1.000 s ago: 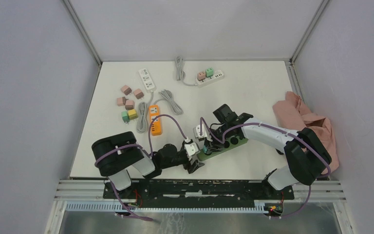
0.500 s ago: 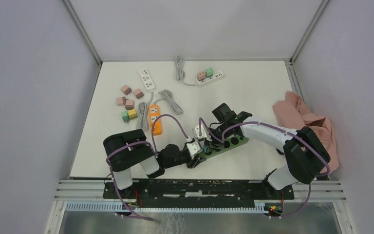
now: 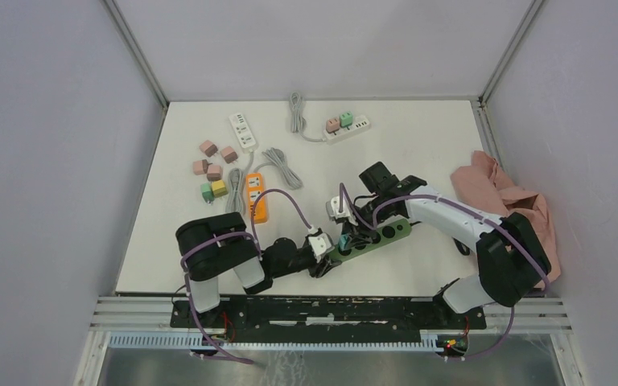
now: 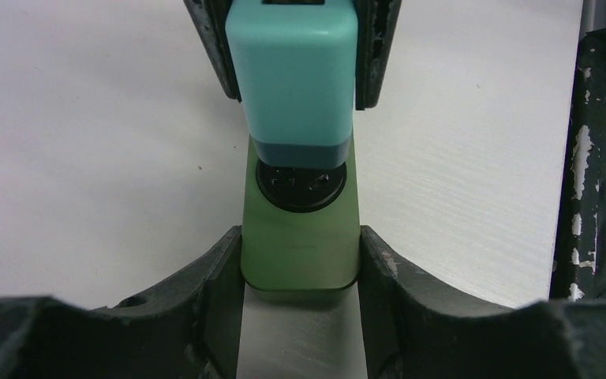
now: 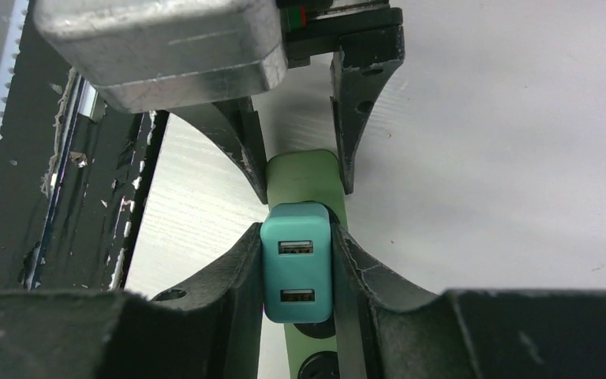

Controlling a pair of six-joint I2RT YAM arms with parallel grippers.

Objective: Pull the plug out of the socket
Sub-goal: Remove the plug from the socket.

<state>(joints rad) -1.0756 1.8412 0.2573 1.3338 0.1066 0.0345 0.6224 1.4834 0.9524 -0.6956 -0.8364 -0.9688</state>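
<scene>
Right wrist view: our right claw (image 5: 297, 253) is clamped on the teal plug (image 4: 292, 71), our left claw (image 4: 300, 264) pinches the green socket strip (image 5: 300, 178) on the bench (image 4: 87, 158) — both grips made, and we judge the plug already free.

White table (image 3: 418, 153), walled on three sides. Green power strip (image 3: 386, 235) lies diagonally at 6 o'clock. Orange power strip (image 3: 257, 199) and grey cables (image 3: 283, 167) lie at 9 o'clock, with small coloured cubes (image 3: 214, 172) just beside. White power strip (image 3: 242, 131) at 11 o'clock, second white strip (image 3: 346, 131) at 12 o'clock. Pink cloth (image 3: 499, 193) on the 3 o'clock edge.
</scene>
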